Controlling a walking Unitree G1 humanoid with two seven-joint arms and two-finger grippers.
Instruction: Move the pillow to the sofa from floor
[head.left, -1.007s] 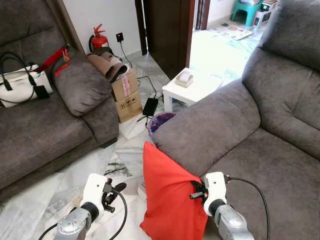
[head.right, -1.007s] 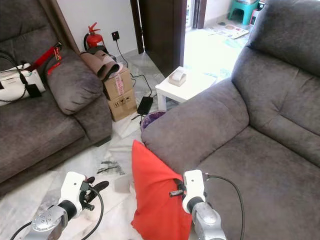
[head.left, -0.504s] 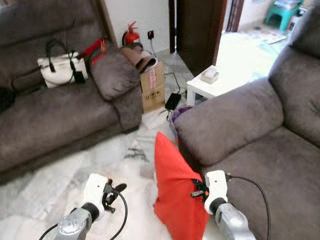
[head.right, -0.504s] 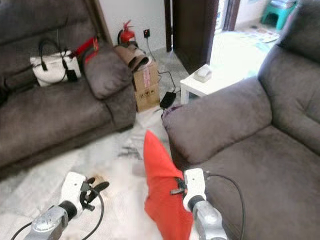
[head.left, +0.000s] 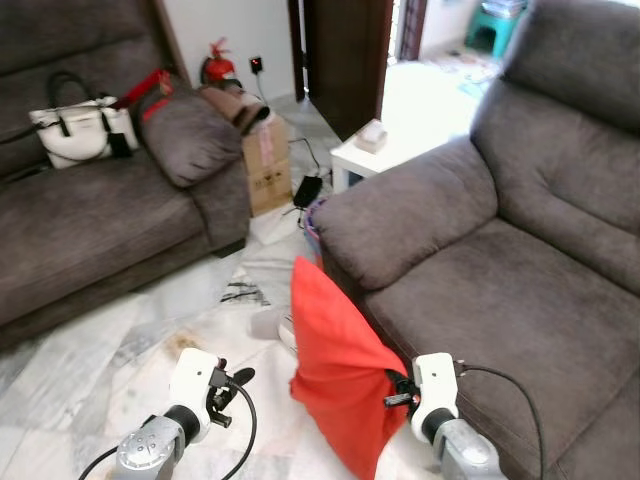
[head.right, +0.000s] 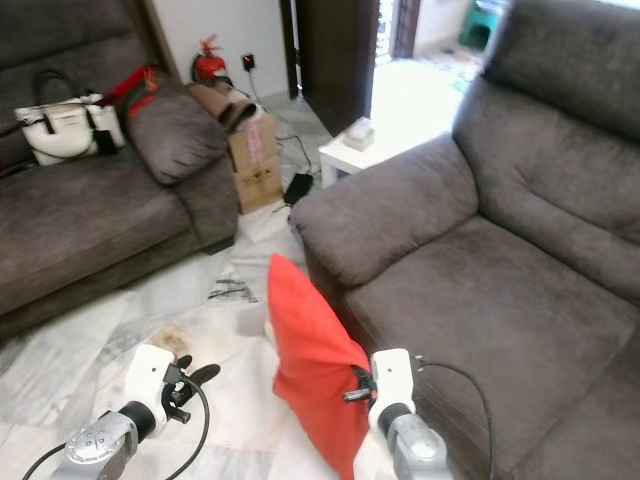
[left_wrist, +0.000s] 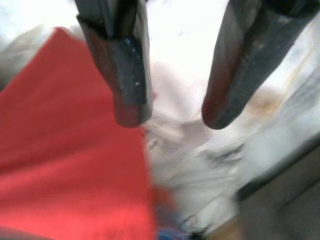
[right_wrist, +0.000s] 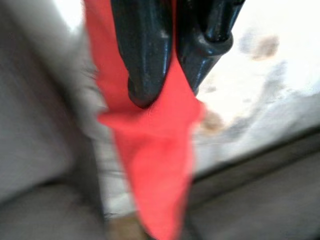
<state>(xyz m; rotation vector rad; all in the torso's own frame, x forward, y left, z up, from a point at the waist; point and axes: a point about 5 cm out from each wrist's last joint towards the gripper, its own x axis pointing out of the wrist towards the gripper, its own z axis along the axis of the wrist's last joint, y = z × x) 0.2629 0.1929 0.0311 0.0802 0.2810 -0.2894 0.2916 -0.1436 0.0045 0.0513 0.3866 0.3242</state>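
Since a second ago the head camera has swung and pulled back, so more of the right sofa's seat and the marble floor (head.left: 120, 330) show, while the red pillow stays pinched in the right gripper at the sofa's front edge.

On the far left a dark grey sofa (head.left: 90, 230) carries a white handbag (head.left: 75, 128) with black handles, and a red strap (head.left: 150, 85) lies over its armrest. Beyond that armrest stand a red fire extinguisher (head.left: 216, 62) against the wall and a cardboard box (head.left: 267, 172) with brown cloth on top. A black power adapter (head.left: 306, 188) with its cable lies on the floor beside the box.

The left gripper (head.left: 232, 380) hangs low over the floor, its fingers (left_wrist: 125, 70) apart with nothing between them; the left wrist view shows a blurred edge of the pillow near it.

The pillow (head.left: 335, 375) is held up on end, clear of the front of the right sofa (head.left: 500, 270), its lower corner down near the floor. The right gripper (head.left: 398, 392) holds its right edge, and in the right wrist view the fingers (right_wrist: 145, 50) are clamped together on a fold of red cloth.

Behind the right sofa's armrest stands a small white surface (head.left: 385, 150) with a little box (head.left: 371, 136) on it.
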